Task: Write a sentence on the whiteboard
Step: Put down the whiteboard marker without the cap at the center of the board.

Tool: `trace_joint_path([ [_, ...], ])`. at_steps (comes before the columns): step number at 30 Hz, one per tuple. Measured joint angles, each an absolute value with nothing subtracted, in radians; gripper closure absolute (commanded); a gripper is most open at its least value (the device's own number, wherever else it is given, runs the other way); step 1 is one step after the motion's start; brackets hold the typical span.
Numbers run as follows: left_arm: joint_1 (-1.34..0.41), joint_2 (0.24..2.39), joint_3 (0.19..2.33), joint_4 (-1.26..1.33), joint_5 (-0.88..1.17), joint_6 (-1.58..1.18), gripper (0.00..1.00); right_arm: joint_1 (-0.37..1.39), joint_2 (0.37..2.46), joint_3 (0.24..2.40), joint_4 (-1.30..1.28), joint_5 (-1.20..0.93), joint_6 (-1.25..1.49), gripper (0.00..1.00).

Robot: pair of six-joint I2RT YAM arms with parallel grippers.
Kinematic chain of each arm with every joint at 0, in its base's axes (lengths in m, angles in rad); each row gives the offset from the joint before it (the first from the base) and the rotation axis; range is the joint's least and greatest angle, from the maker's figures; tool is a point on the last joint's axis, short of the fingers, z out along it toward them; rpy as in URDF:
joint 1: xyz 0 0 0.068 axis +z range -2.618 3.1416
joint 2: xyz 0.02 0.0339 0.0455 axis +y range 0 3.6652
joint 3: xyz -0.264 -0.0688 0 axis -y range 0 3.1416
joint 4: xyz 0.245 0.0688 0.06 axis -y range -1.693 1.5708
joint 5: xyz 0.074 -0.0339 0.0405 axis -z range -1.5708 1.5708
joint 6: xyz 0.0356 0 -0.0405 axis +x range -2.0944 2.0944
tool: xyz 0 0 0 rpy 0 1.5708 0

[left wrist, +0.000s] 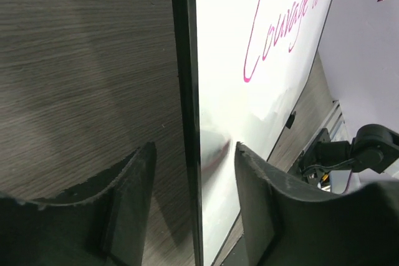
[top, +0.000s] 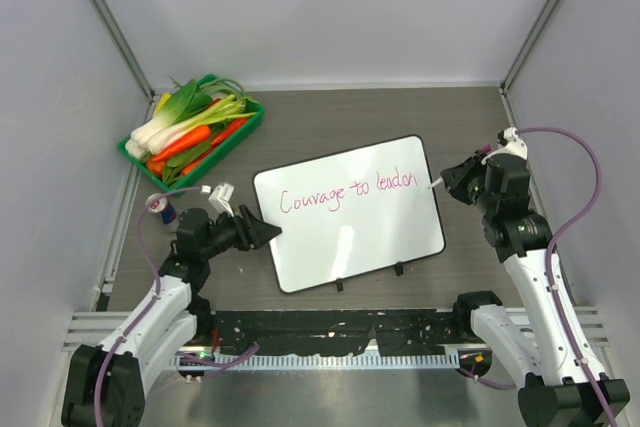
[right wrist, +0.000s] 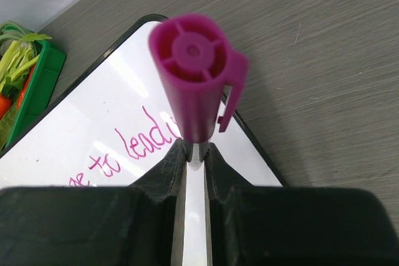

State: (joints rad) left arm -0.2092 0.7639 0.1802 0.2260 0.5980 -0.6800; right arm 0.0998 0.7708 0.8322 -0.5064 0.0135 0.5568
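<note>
Top external view shows the whiteboard [top: 360, 237] propped up at a slant on the table [top: 400, 117] between my two arms, its long axis running left to right and tipped a little, the right end farther from my bases. The sentence [top: 345, 192] runs in pink along that axis, from near the left edge almost to the right one. My left gripper [top: 268, 232] points rightward at the board's left short edge; on the left wrist view its fingers [left wrist: 128, 197] stand parted on either side of the black frame with a gap each side, so it is open and gripping nothing. My right gripper [top: 447, 179] is clamped on the marker [right wrist: 196, 85], tip just by the right edge beside the last word, so the right arm is nearer that end. The left forearm lies low, stretched toward the board; the right reaches forward, wrist turned inward. I judge the writing about done, so the left should back straight off leftward
</note>
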Motion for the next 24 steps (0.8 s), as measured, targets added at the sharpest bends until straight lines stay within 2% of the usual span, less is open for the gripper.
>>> trace_joint_path([
  [8,-0.209,0.729,0.18,0.208,0.587,-0.671,0.01,0.039,0.809,0.831,-0.504,-0.007,0.556,0.99],
  [19,-0.209,0.671,0.178,0.208,0.587,-0.673,0.0,-0.136,0.957,0.828,-0.47,-0.021,0.581,0.99],
  [24,-0.209,0.671,0.173,0.209,0.592,-0.674,0.01,-0.222,0.989,0.748,-0.375,-0.093,0.641,0.99],
])
